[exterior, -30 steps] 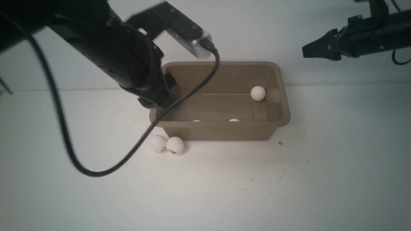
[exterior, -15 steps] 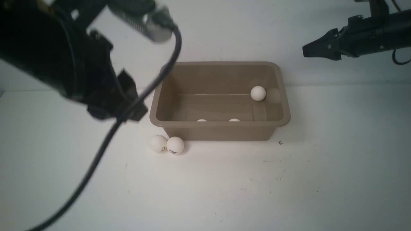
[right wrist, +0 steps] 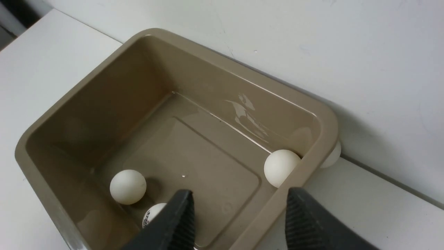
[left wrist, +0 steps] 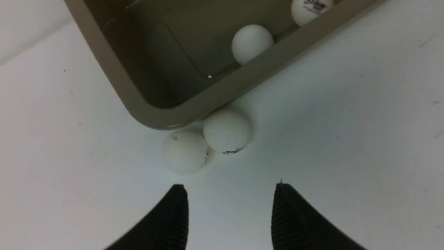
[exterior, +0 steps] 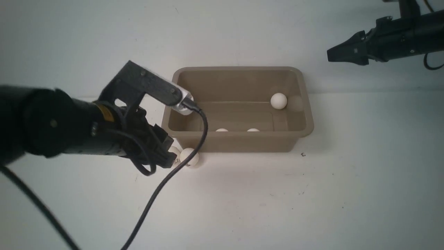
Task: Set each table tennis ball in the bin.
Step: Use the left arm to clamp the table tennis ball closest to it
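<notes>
- The left gripper (left wrist: 230, 188) hovers well above the table (exterior: 312, 201), jaws apart and empty, just short of two loose balls.
- The left ball (left wrist: 185, 151) touches the second ball (left wrist: 227, 131), which rests against the near-left corner of the bin (exterior: 239, 141). The jaws should centre on one ball alone and close softly, so that the neighbour is not nudged away.
- Inside the bin lie a far ball (exterior: 278, 100), a middle ball (exterior: 222, 130) and a third ball (exterior: 253, 130).
- The right gripper (exterior: 333, 55) hangs high at the far right, jaws parted, holding nothing.

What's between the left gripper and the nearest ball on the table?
Nothing but bare table; the left wrist view shows the left gripper short of the ball, jaws open.
</notes>
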Action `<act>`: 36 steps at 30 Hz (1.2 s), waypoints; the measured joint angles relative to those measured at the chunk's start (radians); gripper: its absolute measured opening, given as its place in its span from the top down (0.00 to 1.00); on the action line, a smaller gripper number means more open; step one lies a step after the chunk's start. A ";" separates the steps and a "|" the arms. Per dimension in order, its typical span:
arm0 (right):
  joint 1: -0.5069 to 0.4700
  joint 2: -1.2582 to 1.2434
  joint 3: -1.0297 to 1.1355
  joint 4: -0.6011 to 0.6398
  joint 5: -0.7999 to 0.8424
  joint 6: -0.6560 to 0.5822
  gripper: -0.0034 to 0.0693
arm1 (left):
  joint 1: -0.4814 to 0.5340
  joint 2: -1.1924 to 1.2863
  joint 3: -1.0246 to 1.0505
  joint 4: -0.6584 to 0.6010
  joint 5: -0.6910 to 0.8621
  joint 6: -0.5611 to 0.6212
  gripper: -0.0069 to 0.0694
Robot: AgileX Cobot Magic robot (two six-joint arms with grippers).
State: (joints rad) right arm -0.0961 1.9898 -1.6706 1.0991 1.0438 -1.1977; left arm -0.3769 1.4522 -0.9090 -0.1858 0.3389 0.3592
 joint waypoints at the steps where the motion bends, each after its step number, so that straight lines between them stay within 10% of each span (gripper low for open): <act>1: 0.000 0.000 0.000 0.000 -0.001 0.000 0.50 | 0.004 0.017 0.000 0.002 -0.010 0.010 0.50; 11: 0.000 -0.001 0.000 -0.004 -0.003 -0.019 0.50 | 0.015 0.235 -0.008 -0.066 -0.089 0.118 0.24; 36: 0.000 -0.001 0.000 -0.003 -0.017 -0.043 0.50 | 0.180 0.292 -0.050 -0.075 -0.131 0.185 0.23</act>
State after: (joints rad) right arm -0.0961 1.9889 -1.6706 1.0956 1.0264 -1.2404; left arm -0.1970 1.7445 -0.9590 -0.2609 0.2081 0.5442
